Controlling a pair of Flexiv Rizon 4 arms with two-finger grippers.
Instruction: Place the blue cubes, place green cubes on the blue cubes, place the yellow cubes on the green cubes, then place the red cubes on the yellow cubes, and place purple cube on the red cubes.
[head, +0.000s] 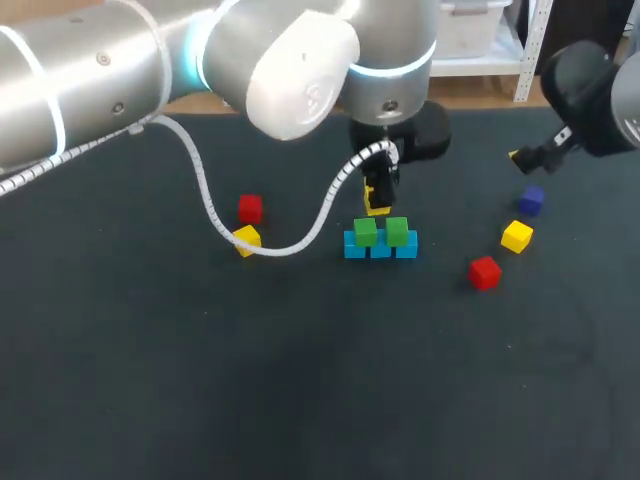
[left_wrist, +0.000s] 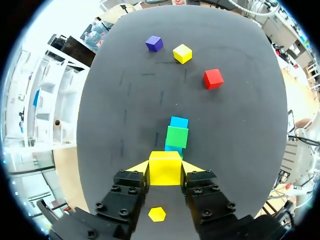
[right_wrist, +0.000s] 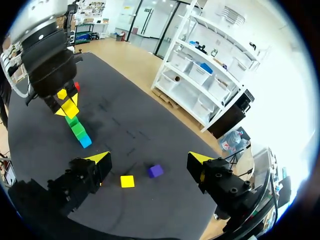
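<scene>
Two arms stood over a dark bench (head: 200, 380), the left arm (head: 90, 80) stretched past the middle and the right arm (head: 600, 90) at the far right corner. The left tool (left_wrist: 166, 167) was clamped on a yellow cube (left_wrist: 165, 175), held close above the stack of two green cubes (head: 365, 232) side by side on a row of blue cubes (head: 380, 248). The right tool (right_wrist: 149, 159) stood wide and empty, with the purple cube (right_wrist: 155, 171) and a loose yellow cube (right_wrist: 127, 181) on the bench ahead of its fingers.

Setting the held cube down well looked to call for squaring it over a green top, lowering it straight, letting go only once it rested, then lifting clear without nudging the greens.

Two red cubes (head: 250, 208) lay well apart, one on each side of the stack. A white cable (head: 300, 235) crossed a third yellow cube (head: 246, 239). From the left wrist the held cube covered the stack's near end, so only one green showed. The number of blue cubes was three. From overhead only one yellow tip of the right tool was visible.
</scene>
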